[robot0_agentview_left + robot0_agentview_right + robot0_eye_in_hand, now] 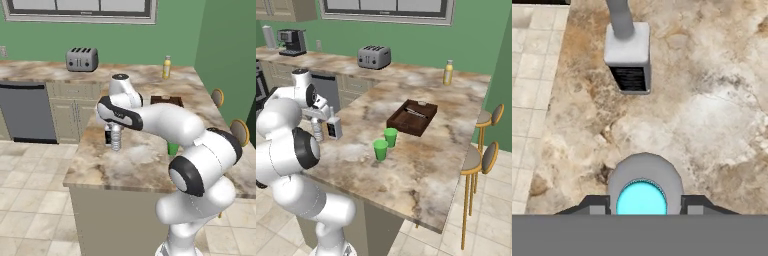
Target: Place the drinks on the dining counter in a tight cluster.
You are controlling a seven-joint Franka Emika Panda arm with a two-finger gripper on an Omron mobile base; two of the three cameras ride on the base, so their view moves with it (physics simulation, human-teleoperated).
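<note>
Broadly, the counter (421, 160) of tan-and-brown marbled stone takes up the middle of the scene, with a dark wooden tray (412, 118) and two green cups (385, 143) well inside it. Far off by the wall stands the yellow bottle (448, 73), well apart from the other drinks. Near the counter's left edge sits the light grey square bottle (334, 128), and just beside it the clear water bottle (116, 138). The gripper (642, 205) hangs straight over that water bottle, its fingertips at either side of the blue cap, clasped on the bottle as far as the hand view shows.

The step in hand looks like setting the water bottle next to the light grey one. Next comes letting go without tipping it, then rising clear; the yellow bottle is left to fetch, a long reach across the counter.
</note>
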